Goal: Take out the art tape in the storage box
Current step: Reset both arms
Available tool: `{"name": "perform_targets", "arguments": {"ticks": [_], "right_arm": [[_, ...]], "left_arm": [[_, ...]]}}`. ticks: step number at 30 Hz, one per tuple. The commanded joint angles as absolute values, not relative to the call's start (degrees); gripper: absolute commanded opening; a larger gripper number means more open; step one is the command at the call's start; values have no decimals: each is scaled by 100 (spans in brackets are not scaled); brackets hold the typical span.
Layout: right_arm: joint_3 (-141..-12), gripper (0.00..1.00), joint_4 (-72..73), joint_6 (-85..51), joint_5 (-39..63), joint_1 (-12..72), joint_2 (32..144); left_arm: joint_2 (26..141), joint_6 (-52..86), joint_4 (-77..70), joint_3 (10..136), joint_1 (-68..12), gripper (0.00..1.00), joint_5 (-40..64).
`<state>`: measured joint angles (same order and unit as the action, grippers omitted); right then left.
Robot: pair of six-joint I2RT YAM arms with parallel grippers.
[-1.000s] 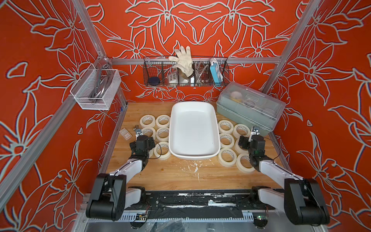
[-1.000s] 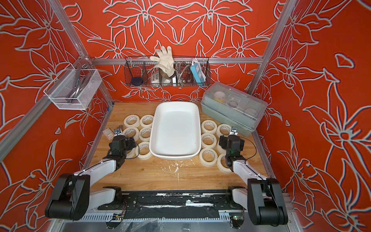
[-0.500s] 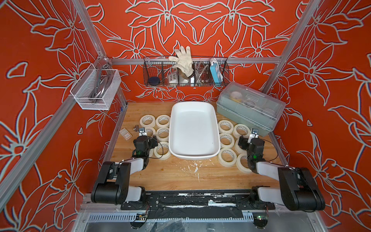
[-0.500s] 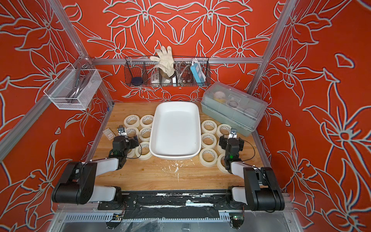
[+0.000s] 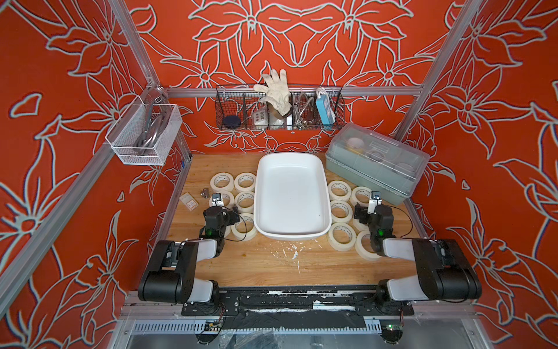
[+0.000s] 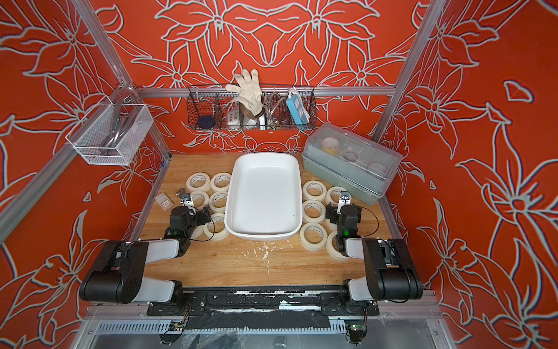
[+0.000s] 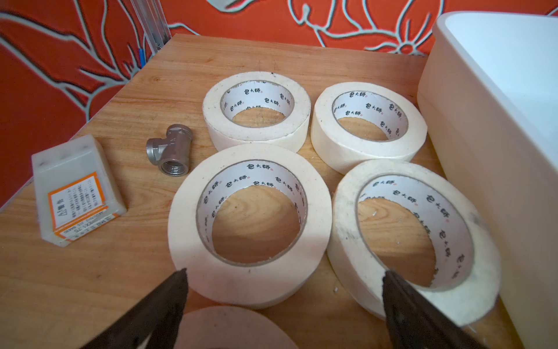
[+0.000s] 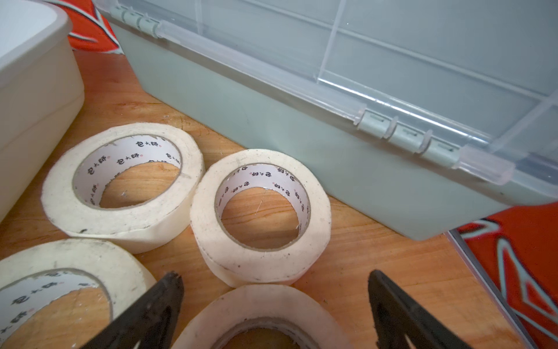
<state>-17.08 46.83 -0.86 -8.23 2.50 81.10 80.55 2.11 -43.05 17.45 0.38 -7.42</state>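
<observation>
The storage box (image 5: 291,196) (image 6: 264,193), a shallow white tub, stands mid-table with nothing in it. Art tape rolls lie flat on the wood on both sides of it, several on the left (image 5: 244,237) (image 7: 181,217) and several on the right (image 5: 339,247) (image 8: 202,211). My left gripper (image 5: 222,213) (image 7: 284,272) hovers low over the left rolls, open and holding nothing. My right gripper (image 5: 373,211) (image 8: 274,275) hangs over the right rolls, open too, with one roll lying below its jaws. Each arm hides part of a roll under it.
A grey-green box with a clear lid (image 5: 374,163) stands at the back right, close to the right rolls. A metal tee fitting (image 7: 170,148) and a small plastic case (image 7: 75,187) lie left of the left rolls. Wire baskets (image 5: 279,108) (image 5: 145,133) hang on the walls.
Both arms have folded lower, their elbows drawn in toward the base. The grippers stay open over nearly the same rolls. No roll has moved.
</observation>
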Motion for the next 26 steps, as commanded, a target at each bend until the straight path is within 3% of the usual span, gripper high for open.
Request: {"name": "perform_targets", "arguments": {"ticks": [1, 26], "right_arm": [[-1786, 99, 4808, 0, -691, 233, 8162], [-1863, 99, 4518, 9, -697, 237, 8077]], "left_arm": [[8060, 132, -4465, 1753, 35, 98, -668], [8060, 132, -4465, 1757, 37, 98, -668]]}}
